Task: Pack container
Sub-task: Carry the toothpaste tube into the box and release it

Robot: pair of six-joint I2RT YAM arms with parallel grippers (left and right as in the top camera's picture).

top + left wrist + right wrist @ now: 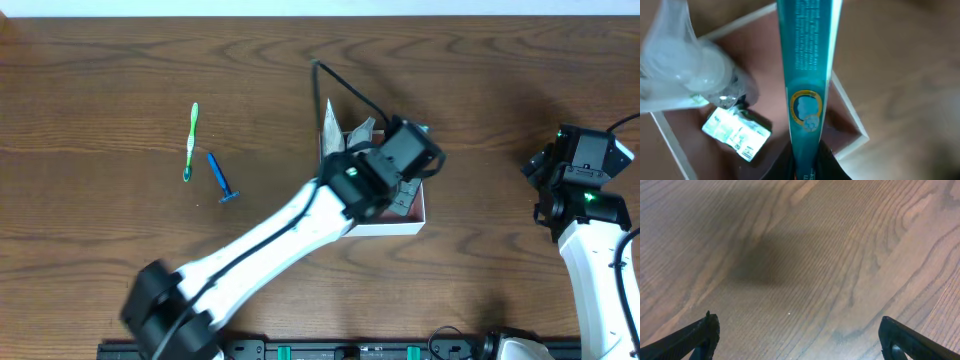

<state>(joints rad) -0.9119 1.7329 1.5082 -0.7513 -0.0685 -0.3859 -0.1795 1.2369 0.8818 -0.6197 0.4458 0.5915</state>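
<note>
The container (408, 226), a shallow white-walled box with a pink-brown inside, sits at the table's middle; its wall also shows in the left wrist view (850, 115). My left gripper (807, 167) is above it, shut on a teal toothpaste tube (805, 65) that points out over the box. Inside lie a clear plastic bag (680, 65) and a small white and green packet (737, 134). A green toothbrush (191, 141) and a blue razor (219, 177) lie on the table to the left. My right gripper (797, 335) is open and empty over bare wood at the right (585, 170).
A black cable (350, 88) runs from the left arm over the table behind the box. The black rail (360, 350) lies along the front edge.
</note>
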